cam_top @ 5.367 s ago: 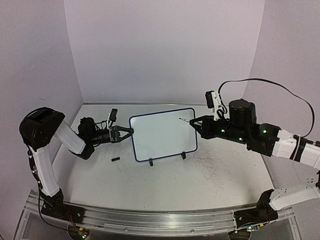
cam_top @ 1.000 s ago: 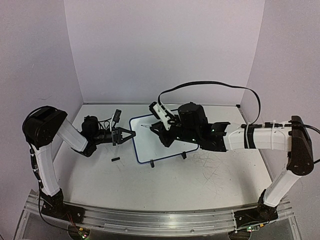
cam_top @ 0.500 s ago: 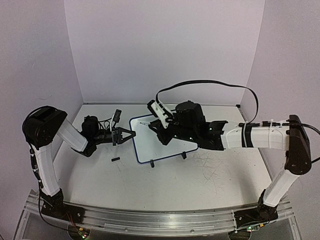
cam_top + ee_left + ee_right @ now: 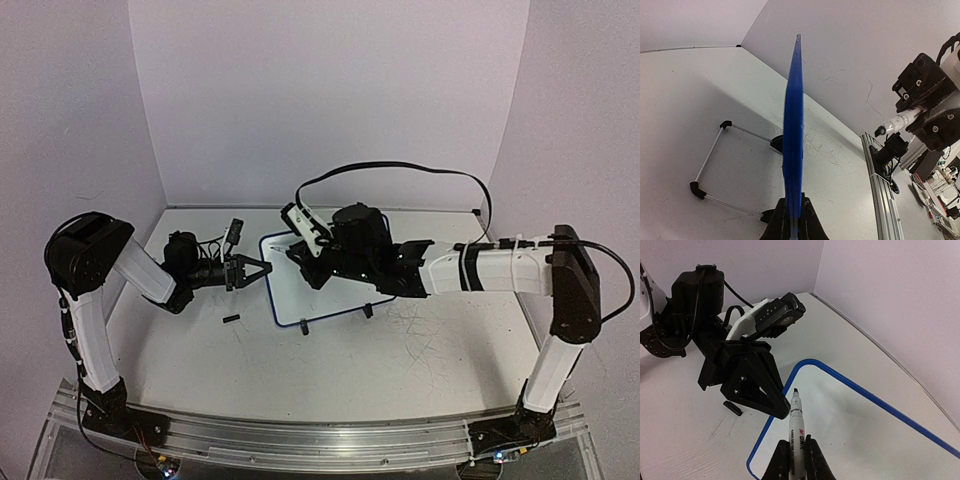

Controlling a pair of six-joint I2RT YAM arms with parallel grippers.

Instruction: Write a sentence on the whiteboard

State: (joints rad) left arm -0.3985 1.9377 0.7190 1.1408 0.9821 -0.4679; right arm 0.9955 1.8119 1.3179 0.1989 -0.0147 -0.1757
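Clamping the whiteboard [image 4: 303, 296] by its left edge, the left gripper [image 4: 260, 270] steadies it while the right gripper [image 4: 795, 460] points a marker [image 4: 796, 424] at its face.

The left gripper's fingers are closed down on the board's dark-blue rim, one on each side, as the left wrist view shows edge-on. The whiteboard stands tilted on its wire stand [image 4: 710, 161] at the middle of the table [image 4: 400, 370], between the two arms. The right gripper's fingers are closed tight around the marker barrel. The uncapped black tip sits over the board's upper-left corner, just inside the rim and near the left gripper's fingertips. Whether the tip touches the surface cannot be told. The visible board face carries no marks. A small black piece [image 4: 231, 320] lies on the table just left of the board.
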